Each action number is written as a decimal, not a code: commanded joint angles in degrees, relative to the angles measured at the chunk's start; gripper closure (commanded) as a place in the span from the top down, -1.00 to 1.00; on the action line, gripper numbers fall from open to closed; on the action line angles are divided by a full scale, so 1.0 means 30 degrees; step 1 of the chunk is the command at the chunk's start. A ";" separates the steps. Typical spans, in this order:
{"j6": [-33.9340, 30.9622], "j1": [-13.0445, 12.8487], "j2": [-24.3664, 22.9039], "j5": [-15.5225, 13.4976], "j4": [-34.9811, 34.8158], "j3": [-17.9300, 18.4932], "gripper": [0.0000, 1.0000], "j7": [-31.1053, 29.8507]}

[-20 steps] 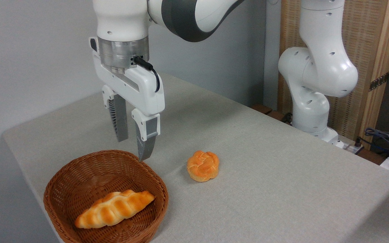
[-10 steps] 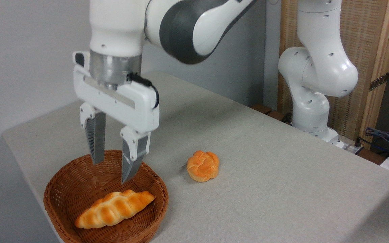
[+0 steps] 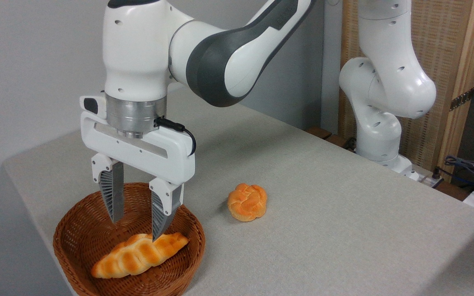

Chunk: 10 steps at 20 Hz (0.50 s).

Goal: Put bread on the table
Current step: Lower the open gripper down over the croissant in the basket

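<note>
So the gripper (image 3: 136, 230) is spread wide with nothing in its grip, fingers pointing straight down into the basket (image 3: 76, 240). The right fingertip (image 3: 157, 232) looks like it's right at the top of the bread (image 3: 138, 255), can't tell if it's actually touching. The bread lies slanted on the basket floor, and the basket sits at the table's (image 3: 323, 213) front left corner. A little round bun (image 3: 247, 202) sits on the table just right of the basket.

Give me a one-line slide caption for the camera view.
Open hand lowered into basket over loaf; bun on table.
</note>
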 commanded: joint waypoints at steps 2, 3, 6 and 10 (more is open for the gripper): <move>0.0176 -0.0147 0.0537 0.0225 0.0040 0.0136 1.00 -0.1280; 0.0176 -0.0147 0.0625 0.0225 0.0011 0.0165 1.00 -0.1280; 0.0176 -0.0147 0.1092 0.0602 -0.0018 0.0136 1.00 -0.1251; 0.0176 -0.0264 0.1708 0.2068 0.0011 -0.0010 1.00 -0.1251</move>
